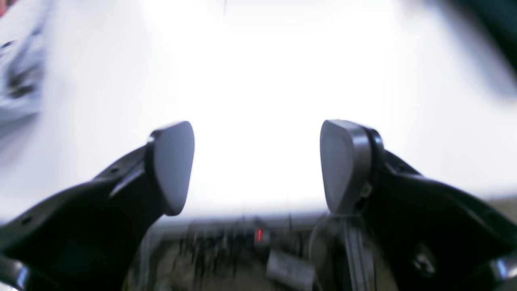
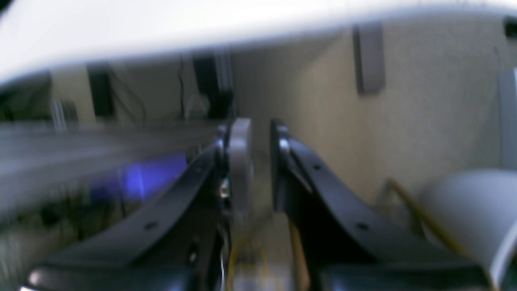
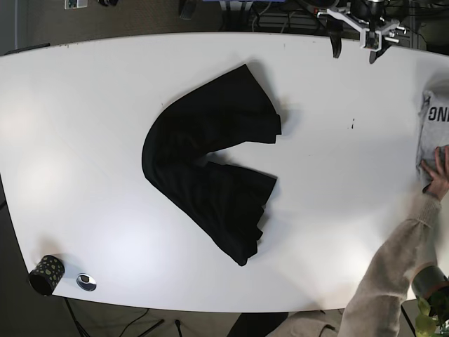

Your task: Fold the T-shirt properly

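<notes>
Where my left wrist camera looks down, my left gripper (image 1: 257, 165) stands wide open over the bright white table (image 1: 258, 81), holding nothing; the picture is blurred. From my right wrist camera, also blurred, my right gripper (image 2: 258, 165) has its jaws nearly closed with a narrow gap, nothing between them, beyond the table's edge. In the base view, the black T-shirt (image 3: 210, 172) lies crumpled in a curved heap mid-table. A person's hand (image 3: 439, 175) rests on a folded grey shirt (image 3: 435, 123) at that view's right edge.
</notes>
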